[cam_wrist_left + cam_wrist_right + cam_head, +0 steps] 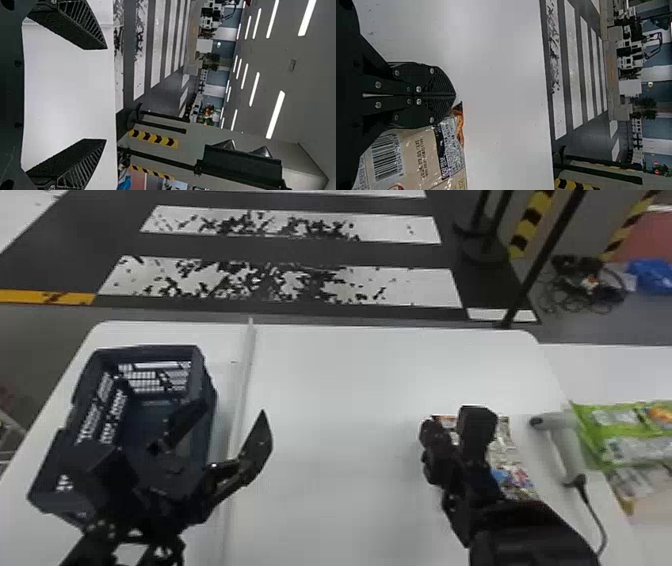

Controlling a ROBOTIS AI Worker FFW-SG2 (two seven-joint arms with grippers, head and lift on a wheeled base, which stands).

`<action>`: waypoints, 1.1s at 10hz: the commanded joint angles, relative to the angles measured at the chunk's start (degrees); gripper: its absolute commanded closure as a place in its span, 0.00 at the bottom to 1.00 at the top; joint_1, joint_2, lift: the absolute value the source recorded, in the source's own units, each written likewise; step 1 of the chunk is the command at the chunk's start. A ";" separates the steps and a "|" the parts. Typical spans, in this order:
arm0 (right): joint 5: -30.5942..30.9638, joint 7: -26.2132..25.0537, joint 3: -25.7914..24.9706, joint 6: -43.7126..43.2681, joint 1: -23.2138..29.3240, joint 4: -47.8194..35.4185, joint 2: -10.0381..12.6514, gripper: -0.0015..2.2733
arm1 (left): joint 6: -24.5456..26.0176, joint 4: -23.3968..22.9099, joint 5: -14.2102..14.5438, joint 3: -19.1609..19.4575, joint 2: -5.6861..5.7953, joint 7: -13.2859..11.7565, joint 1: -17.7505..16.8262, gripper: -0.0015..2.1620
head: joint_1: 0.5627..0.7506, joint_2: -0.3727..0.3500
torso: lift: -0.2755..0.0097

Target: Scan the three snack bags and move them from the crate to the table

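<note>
The dark crate [150, 350] stands at the table's left, its inside partly hidden by my left arm. Above its right side, my left gripper [223, 425] is open; the left wrist view has the same gripper [105, 94] with its fingers wide apart and nothing between them. My right gripper [475, 430] is over a snack bag [510, 460] lying at the table's right. In the right wrist view that gripper [455, 95] is shut on nothing, beside the bag [415, 158], whose barcode is visible. A grey handheld scanner [565, 445] lies right of the bag.
Green snack packaging [620, 425] and another bag [645, 485] lie on a surface at the far right. A raised strip [244, 375] runs along the table beside the crate. The scanner's cable [597, 515] trails toward the near edge.
</note>
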 commanded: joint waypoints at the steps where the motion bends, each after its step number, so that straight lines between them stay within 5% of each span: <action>1: -0.30 0.03 -0.68 0.80 -0.35 -0.08 0.00 0.99 | 0.00 0.06 0.04 -0.11 0.07 0.01 0.00 0.02 | 0.70 0.44 | 0.75; 5: -8.39 1.43 -0.85 1.85 11.78 -18.71 -2.20 0.99 | -1.58 1.21 0.39 -0.72 -0.37 0.01 -0.44 0.02 | 0.70 0.45 | 0.75; 7: -8.57 1.43 -4.90 4.49 15.82 -27.67 -4.31 0.99 | -1.58 1.38 0.39 -1.25 -0.37 -0.08 -1.40 0.02 | 0.70 0.45 | 0.75; 8: -11.64 3.37 -9.38 9.41 16.35 -29.87 -5.27 0.91 | -1.23 1.38 0.48 -1.25 -0.28 -0.08 -1.93 0.02 | 0.70 0.41 | 0.75; 10: -10.41 16.20 -19.84 11.17 16.88 -30.40 -5.27 0.04 | 0.00 1.73 1.36 -0.55 -0.19 0.10 -2.90 0.02 | 0.70 0.32 | 0.75; 11: -12.43 24.55 -26.17 9.23 17.14 -28.55 -5.36 0.01 | 0.18 2.00 0.39 -0.46 -0.28 1.33 -2.90 0.02 | 0.70 0.28 | 0.75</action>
